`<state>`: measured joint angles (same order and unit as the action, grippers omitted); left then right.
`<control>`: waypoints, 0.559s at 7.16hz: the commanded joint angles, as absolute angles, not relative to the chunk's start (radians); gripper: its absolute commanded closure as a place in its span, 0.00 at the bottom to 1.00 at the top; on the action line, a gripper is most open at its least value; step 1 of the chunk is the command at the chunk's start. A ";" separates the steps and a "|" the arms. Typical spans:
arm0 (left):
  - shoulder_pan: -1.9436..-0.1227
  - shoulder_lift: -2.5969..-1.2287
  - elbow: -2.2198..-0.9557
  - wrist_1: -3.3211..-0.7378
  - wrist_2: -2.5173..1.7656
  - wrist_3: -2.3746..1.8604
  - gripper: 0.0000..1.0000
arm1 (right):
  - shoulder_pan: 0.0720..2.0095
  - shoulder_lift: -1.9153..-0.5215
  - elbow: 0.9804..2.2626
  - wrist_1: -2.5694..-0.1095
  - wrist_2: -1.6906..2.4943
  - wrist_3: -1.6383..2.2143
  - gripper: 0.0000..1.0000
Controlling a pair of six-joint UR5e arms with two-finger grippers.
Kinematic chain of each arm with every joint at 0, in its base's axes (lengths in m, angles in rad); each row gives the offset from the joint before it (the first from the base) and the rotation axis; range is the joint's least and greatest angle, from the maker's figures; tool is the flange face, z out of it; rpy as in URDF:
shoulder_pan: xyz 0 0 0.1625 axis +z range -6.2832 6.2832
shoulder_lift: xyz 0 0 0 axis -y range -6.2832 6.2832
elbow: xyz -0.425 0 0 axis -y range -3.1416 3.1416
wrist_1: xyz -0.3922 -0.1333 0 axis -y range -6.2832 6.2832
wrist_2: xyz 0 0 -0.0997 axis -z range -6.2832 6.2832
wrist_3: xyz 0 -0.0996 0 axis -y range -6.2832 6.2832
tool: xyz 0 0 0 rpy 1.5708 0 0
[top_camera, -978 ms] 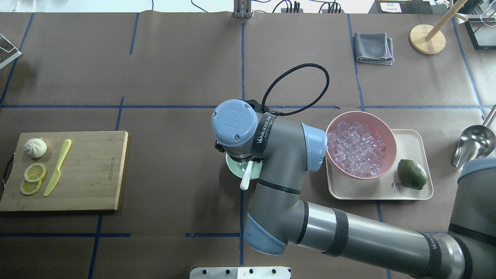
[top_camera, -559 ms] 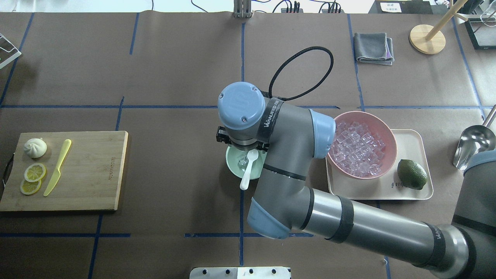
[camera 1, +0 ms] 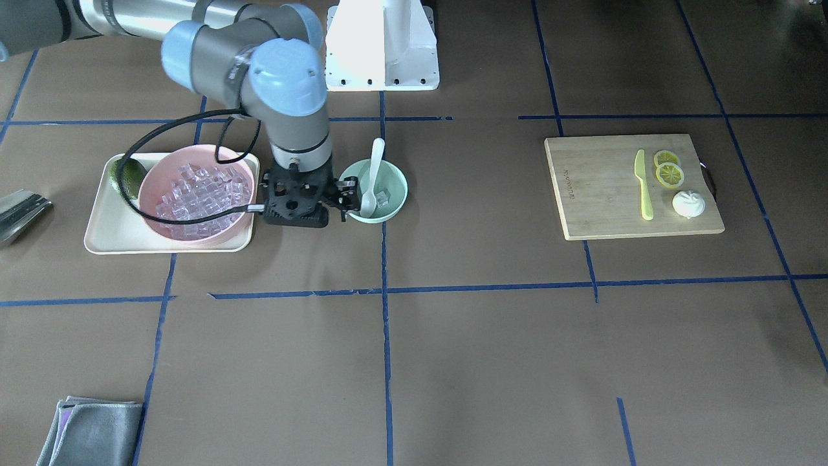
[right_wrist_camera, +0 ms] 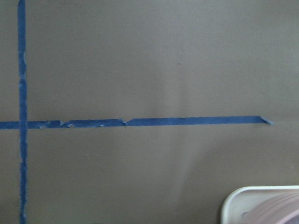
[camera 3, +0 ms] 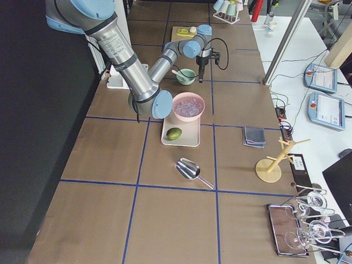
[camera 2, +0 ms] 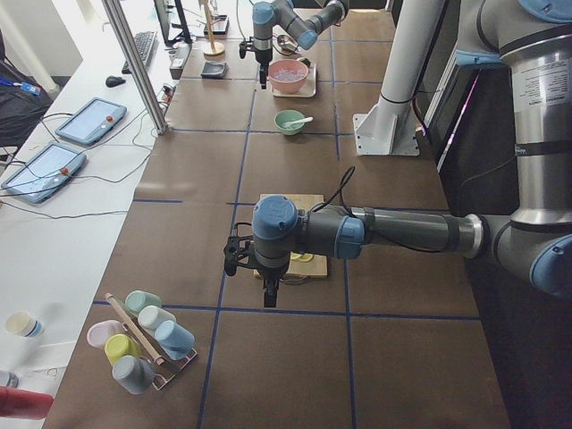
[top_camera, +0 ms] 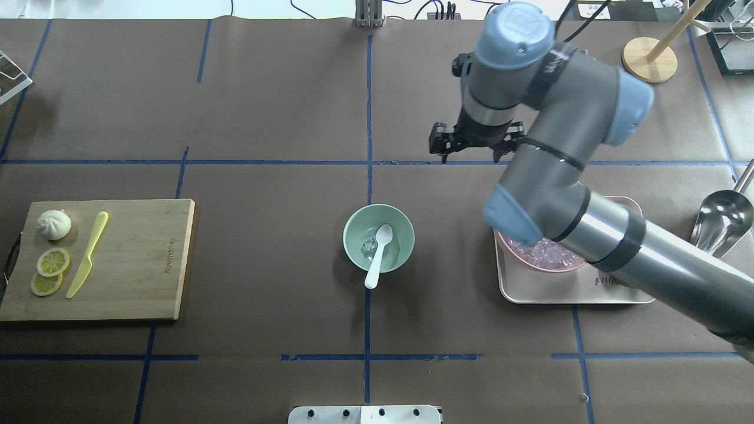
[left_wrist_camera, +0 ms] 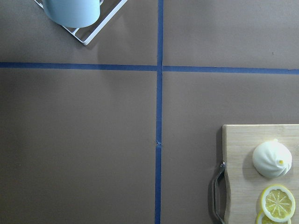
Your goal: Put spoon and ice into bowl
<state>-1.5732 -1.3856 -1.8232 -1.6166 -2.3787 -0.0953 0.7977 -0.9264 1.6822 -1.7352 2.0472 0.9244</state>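
Far left, beyond the overhead view's edge: left gripper (camera 2: 270, 295) hangs over the brown tabletop (top_camera: 265, 118), between a rack of cups (camera 2: 143, 344) and the cutting board (top_camera: 118, 282). It shows only in the side view and its wrist camera catches no fingers, so I cannot tell whether the jaws are spread or pressed together.

On the cutting board: white bun (top_camera: 53, 224) at the far left corner. Two lemon slices (top_camera: 52, 263) overlap on the robot's side of the bun. Yellow knife (top_camera: 88, 253) lies just right of them, blade toward the robot.

Centre: green bowl (top_camera: 353, 227) upright on the tabletop, well apart from both board and tray. Spoon (top_camera: 377, 262) rests in it, oval end down inside. The handle leans on the near rim and sticks out past it toward the robot. One ice cube (top_camera: 370, 244) sits on the bowl's floor just left of the oval end; touching or not, too small to say.

Right of centre: right gripper (top_camera: 473, 147) raised over the tabletop, off the far left corner of the tray (top_camera: 565, 292). Jaws spread wide, nothing between them.

On the tray: pink bowl (top_camera: 545, 259) heaped with more cubes (camera 1: 194, 191), largely hidden under the arm from overhead. Lime (camera 3: 174, 133) to its right.

Far right: metal scoop (top_camera: 721, 221) on the tabletop near the tray. On the far side, a folded grey cloth (camera 3: 253, 136) and a wooden stand (top_camera: 650, 59).
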 commanded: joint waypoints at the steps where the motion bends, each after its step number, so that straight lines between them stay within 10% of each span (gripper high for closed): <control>1: -1.540 -1.387 -1.822 -1.614 -2.378 -0.071 0.00 | 1.002 -1.088 1.775 -1.736 2.181 0.623 0.01; 4: -1.575 -1.401 -1.818 -1.428 -2.347 0.181 0.00 | 1.219 -1.332 1.856 -1.735 2.268 0.236 0.01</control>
